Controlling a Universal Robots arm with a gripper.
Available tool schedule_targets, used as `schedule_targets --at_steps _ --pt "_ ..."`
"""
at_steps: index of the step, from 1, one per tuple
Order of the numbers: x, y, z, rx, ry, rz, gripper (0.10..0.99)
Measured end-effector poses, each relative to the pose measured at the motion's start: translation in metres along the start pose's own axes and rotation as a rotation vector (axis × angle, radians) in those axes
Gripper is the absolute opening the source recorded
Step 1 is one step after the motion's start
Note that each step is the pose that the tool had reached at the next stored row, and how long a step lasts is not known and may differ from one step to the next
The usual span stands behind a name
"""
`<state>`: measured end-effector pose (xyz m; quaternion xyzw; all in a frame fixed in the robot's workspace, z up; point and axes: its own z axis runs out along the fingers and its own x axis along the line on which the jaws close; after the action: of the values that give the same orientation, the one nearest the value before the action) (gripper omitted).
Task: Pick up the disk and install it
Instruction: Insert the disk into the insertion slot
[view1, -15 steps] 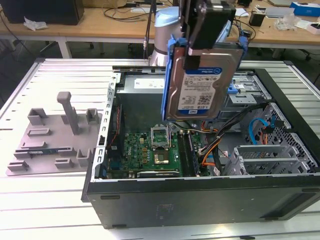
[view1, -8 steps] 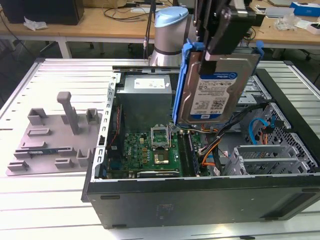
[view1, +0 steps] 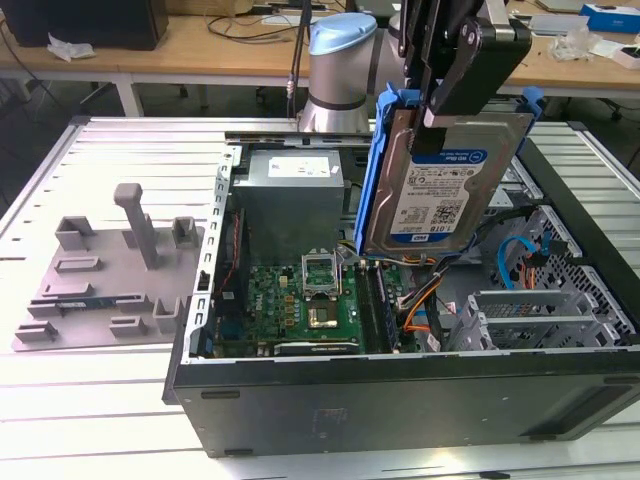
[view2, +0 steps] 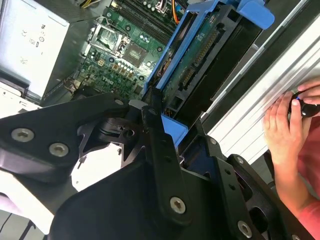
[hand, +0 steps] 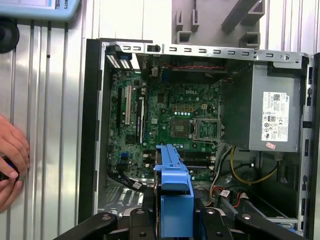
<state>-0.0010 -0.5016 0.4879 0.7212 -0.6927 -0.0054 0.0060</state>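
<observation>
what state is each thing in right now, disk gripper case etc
case: lying on its side, panel off, interior exposed
disk: lifted, near upright over the case, not yet installed
gripper: fingers shut on the disk
hand: resting on the table beside the case

An open computer case (view1: 400, 400) is borne by the ribbed metal desk (view1: 90, 420). A grey fixture plate (view1: 100, 290) is laid beside it.

Wooden benches (view1: 190, 45) stand behind a ribbed aluminium table (view1: 80, 400) under even light.
</observation>
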Motion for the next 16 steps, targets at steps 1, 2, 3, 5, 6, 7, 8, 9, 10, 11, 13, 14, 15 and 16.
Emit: schedule_targets --at_steps 1,2,3,5,6,7,8,9,10,11,13,14,15,16 --pt "0.0 0.0 0.0 0.0 0.0 0.0 0.369" --pt "0.0 0.0 0.0001 0.0 0.0 0.0 0.369" --pt "0.0 0.0 0.0001 0.0 0.0 0.0 0.369" --pt "0.0 0.0 0.0001 0.0 -0.0002 0.0 0.369" --pt "0.0 0.0 0.0001 0.0 -0.0004 0.0 0.369" --pt "-0.0001 0.0 0.0001 0.0 -0.0015 0.0 0.369" --pt "0.0 0.0 0.0001 0.0 -0.0027 0.0 0.369" --pt "0.0001 0.0 0.0001 0.001 -0.004 0.0 0.369" --pt "0.0002 0.0001 0.0002 0.003 -0.0082 0.0 0.369" --pt "0.0006 0.0005 0.0001 0.006 -0.0153 0.0 0.369" --pt "0.0015 0.0006 0.0002 0.009 -0.0273 0.003 0.369" --pt "0.0015 0.0005 0.0004 0.009 -0.0295 0.008 0.369" --pt "0.0016 0.0005 0.0008 0.01 -0.0304 0.015 0.369" --pt "0.0017 0.0005 0.0011 0.011 -0.0308 0.021 0.369"
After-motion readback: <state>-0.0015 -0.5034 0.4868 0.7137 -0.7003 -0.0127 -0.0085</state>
